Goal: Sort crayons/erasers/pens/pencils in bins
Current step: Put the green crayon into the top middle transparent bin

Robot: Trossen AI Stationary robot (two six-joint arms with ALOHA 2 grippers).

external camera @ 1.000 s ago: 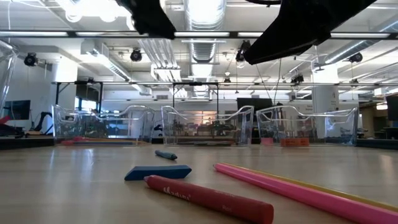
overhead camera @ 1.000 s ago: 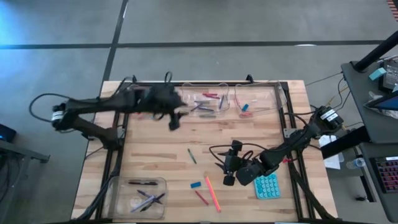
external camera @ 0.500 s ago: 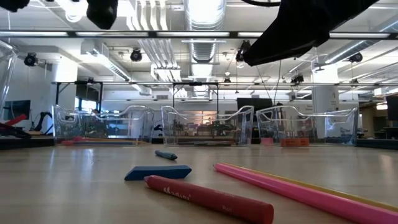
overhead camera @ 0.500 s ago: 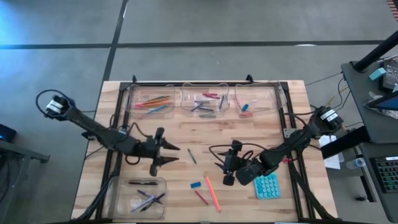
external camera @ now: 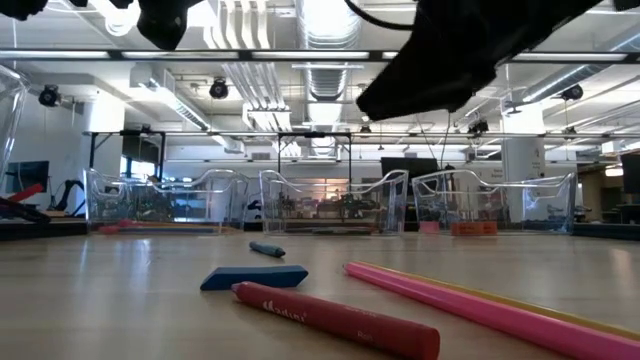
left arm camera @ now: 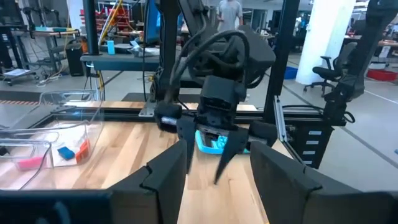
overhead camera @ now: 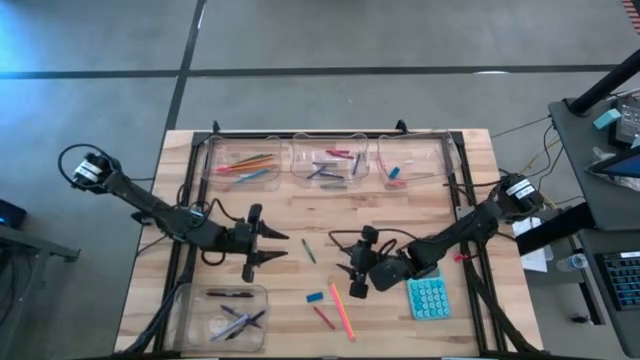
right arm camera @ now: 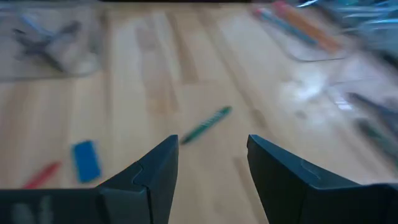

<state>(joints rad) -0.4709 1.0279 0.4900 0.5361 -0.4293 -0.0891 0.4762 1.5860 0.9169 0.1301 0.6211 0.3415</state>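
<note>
The bins hold most of the sorted pieces, and the nearest bin (overhead camera: pixel 221 316), at the table's front left corner, contains dark pens (overhead camera: pixel 232 294) and blue-purple ones crossed over each other. Loose on the wood just right of it lie a blue eraser (overhead camera: pixel 315 297), a red crayon (overhead camera: pixel 322 317) and a long pink pencil (overhead camera: pixel 342 311), with a teal calculator (overhead camera: pixel 428 297) further right. A green crayon (overhead camera: pixel 309 250) lies alone at mid-table. The left gripper (overhead camera: pixel 268 247) hangs left of it, fingers spread and empty; the right gripper (overhead camera: pixel 352 275) is just right of it, fingers also apart, grasping nothing. Along the far edge stand three more bins: the left bin (overhead camera: pixel 245 162) with orange, red and blue pencils, the middle bin (overhead camera: pixel 330 161) with crayons, the right bin (overhead camera: pixel 408 163) with small erasers.
</note>
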